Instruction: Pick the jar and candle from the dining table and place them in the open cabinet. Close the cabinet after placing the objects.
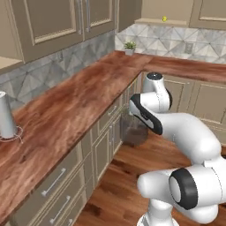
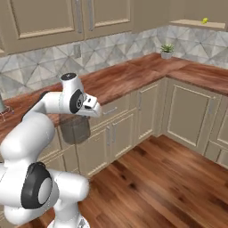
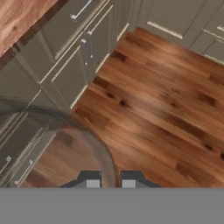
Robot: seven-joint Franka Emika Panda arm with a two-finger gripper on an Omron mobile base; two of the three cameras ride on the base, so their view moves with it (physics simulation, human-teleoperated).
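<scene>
The gripper (image 3: 110,183) is clamped on the rim of the smoky jar (image 2: 75,129), contents indiscernible, above the plank floor (image 3: 157,105)

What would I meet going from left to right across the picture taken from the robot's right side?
White robot arm → smoky translucent dark grey jar hanging from its shut gripper → beige lower cabinet doors → small green potted plant on the reddish-brown counter → small yellow-green object on a high shelf.

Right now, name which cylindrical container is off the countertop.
The smoky translucent jar, hanging from the shut gripper above the plank floor; the white cylinder stands on the reddish-brown countertop.
</scene>
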